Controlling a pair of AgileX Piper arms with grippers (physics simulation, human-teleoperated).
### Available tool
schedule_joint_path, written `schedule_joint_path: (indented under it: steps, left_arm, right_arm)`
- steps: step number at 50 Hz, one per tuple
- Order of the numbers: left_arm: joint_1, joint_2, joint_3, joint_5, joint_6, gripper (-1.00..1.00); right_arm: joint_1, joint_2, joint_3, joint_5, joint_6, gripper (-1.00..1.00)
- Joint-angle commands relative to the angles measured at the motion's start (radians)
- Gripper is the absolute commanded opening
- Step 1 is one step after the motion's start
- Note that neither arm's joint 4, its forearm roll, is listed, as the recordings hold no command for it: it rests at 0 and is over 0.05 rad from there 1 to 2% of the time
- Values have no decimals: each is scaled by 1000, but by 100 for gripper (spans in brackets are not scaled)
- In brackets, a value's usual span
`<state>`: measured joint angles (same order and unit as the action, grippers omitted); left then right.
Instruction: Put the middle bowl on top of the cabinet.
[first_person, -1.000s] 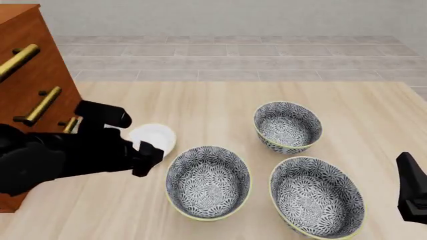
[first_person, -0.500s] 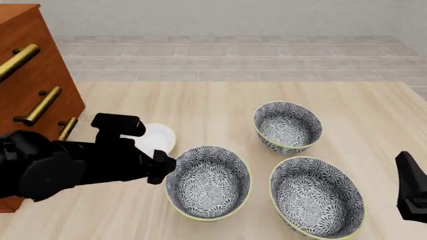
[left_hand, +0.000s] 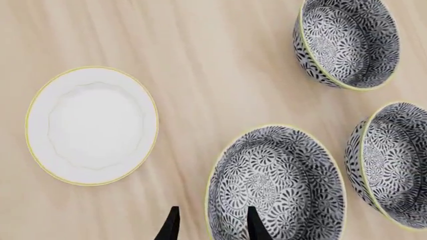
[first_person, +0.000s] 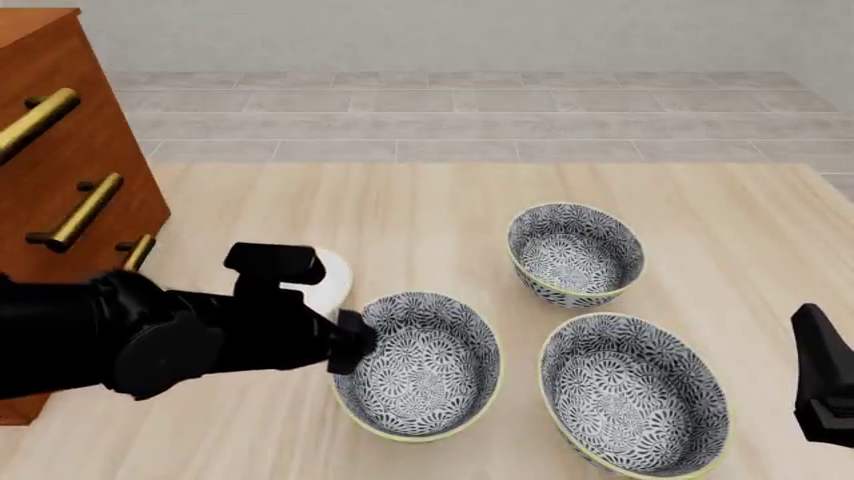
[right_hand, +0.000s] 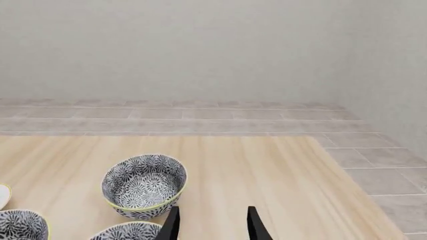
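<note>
I am bringing the open left end effector (left_hand: 212, 231) astride the 9 o'clock rim of the middle bowl (first_person: 416, 363), which is sitting on the worktop (first_person: 400, 220) and looking rigid, glazed and slippery, so I am judging a wall pinch safest.
</note>
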<state>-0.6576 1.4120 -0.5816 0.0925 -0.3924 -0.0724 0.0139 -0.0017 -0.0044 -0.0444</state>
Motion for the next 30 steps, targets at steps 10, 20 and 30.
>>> schedule_joint_path:
  steps: [10, 20, 30]
  left_arm:
    - [-12, 38, 38, -62, -34, 100]
    - [-7, 74, 51, -95, -42, 100]
    - [-8, 109, 59, -125, -44, 100]
  right_arm:
    - [-2, 5, 0, -6, -1, 100]
    - [-3, 6, 0, -5, -1, 100]
    - [-2, 2, 1, 3, 0, 100]
